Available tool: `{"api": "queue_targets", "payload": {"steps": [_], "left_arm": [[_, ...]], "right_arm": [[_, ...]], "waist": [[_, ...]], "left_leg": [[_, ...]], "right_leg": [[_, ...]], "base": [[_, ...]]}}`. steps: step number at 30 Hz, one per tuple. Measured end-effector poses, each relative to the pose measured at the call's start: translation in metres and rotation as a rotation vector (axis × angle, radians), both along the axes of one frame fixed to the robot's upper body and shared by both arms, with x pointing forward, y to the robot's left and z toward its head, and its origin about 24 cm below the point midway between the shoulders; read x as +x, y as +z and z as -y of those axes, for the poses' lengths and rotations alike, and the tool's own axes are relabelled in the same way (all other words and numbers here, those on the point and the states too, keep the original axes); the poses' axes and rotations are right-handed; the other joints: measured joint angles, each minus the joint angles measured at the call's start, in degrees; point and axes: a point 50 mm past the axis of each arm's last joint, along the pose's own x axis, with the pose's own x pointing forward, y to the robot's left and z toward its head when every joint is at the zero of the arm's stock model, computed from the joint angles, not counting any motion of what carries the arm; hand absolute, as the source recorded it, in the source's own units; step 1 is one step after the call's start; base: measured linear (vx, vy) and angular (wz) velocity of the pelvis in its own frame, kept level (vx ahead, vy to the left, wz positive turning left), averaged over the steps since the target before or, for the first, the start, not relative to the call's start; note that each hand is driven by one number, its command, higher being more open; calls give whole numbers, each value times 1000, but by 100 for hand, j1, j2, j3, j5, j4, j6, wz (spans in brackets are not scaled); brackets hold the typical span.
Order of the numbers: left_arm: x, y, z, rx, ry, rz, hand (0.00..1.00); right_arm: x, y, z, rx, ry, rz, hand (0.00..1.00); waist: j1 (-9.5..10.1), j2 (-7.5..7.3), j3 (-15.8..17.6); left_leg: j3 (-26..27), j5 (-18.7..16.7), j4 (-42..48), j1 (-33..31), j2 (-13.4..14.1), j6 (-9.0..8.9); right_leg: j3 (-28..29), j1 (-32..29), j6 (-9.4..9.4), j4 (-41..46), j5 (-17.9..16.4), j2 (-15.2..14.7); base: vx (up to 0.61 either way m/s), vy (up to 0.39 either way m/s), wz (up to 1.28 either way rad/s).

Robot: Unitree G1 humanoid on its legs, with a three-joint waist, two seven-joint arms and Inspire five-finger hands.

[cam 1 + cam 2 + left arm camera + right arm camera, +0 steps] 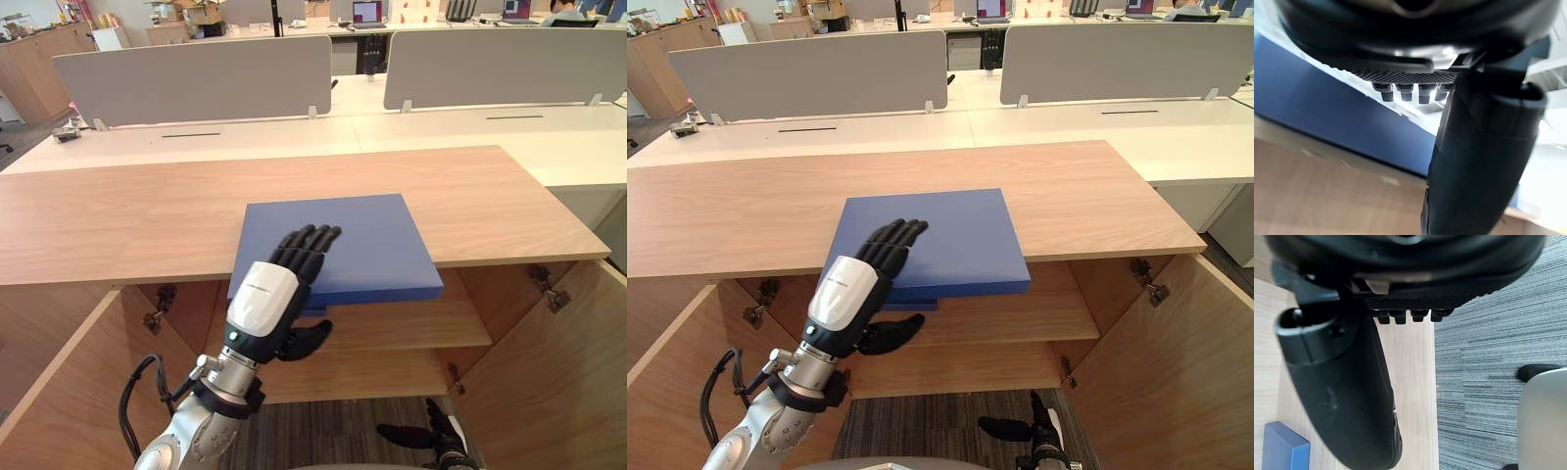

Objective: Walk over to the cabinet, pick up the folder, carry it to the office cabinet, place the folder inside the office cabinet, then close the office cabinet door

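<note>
A blue folder (362,240) lies flat on the wooden cabinet top (127,215), with its near edge hanging out over the front. My left hand (265,299) holds its straight fingers above the folder's near left part. Its thumb (306,338) sits below the overhanging edge, a little apart from it. The left wrist view has the folder (1327,112) just past the fingers. My right hand (416,434) hangs low before the open cabinet, fingers relaxed and holding nothing. A corner of another blue box inside the cabinet (1283,450) shows in the right wrist view.
Both cabinet doors stand open, the left door (59,411) and the right door (558,372) swung out towards me. A shelf (411,328) runs inside under the top. White desks with grey dividers (196,83) stand behind. Grey carpet (1498,357) lies below.
</note>
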Motion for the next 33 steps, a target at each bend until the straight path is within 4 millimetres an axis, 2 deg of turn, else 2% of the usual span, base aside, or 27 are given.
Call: {"api": "queue_targets", "payload": {"steps": [3, 4, 11, 13, 17, 20, 25, 29, 33], "left_arm": [[3, 2, -5, -28, 58, 17, 100], [3, 2, -6, -35, 69, 18, 0], [3, -2, -17, -27, 151, 8, 0], [6, -10, -25, 22, 185, -16, 0], [13, 1, -38, 67, 239, 79, 0], [14, 3, -46, 70, 274, 89, 0], [14, 5, -47, 70, 278, 97, 0], [12, 16, -41, 14, 257, 126, 0], [2, 46, -20, -250, 152, 206, 0]], "right_arm": [[-2, 0, 1, 3, -7, -4, 100], [-3, 0, 2, 5, -13, -5, 100], [-7, -1, 3, 20, -44, -9, 100], [-7, -1, 3, 29, -50, -8, 100], [-5, 0, 2, 39, -44, 3, 100], [-2, 1, 0, 46, -42, 14, 100], [5, 6, 0, 54, -60, 61, 100], [21, 21, -1, 69, -84, 176, 100], [47, 51, -16, 154, -143, 393, 100]], "waist": [[25, -6, -9], [28, -6, -9], [25, -19, -15], [21, -23, -17], [24, -45, -36], [22, -58, -48], [-17, -58, -49], [-72, -64, -44], [-103, -137, 1]], "left_leg": [[-27, 13, -2, -2, 0, -2], [-34, 17, -2, -3, 0, -3], [-49, 62, -7, -8, 11, -2], [-76, 75, -10, -2, 8, 1], [-92, 85, -12, 5, 2, 4], [-20, 90, -12, -7, 19, -1], [113, 89, -10, -25, 35, -1], [146, 97, -9, -60, 26, 12], [196, 89, -6, -81, 17, 22]], "right_leg": [[-20, 8, 1, -1, -1, 1], [-26, 10, 1, -1, -1, 2], [-38, 9, 2, 3, 0, 12], [-66, 19, 1, 3, -1, 14], [-76, 25, -8, -16, -7, 9], [-6, -23, 2, -15, 9, 20], [130, -85, 3, -61, 85, 39], [164, -145, 8, -58, 120, 35], [218, -202, 5, -57, 130, 29]], "base": [[-16, -15, 4], [-16, -16, 3], [-5, -2, 0], [-30, -18, 5], [-15, -6, 2], [-18, 0, -11], [-13, 4, -14], [-23, 1, -5], [-20, 0, -7]]}}
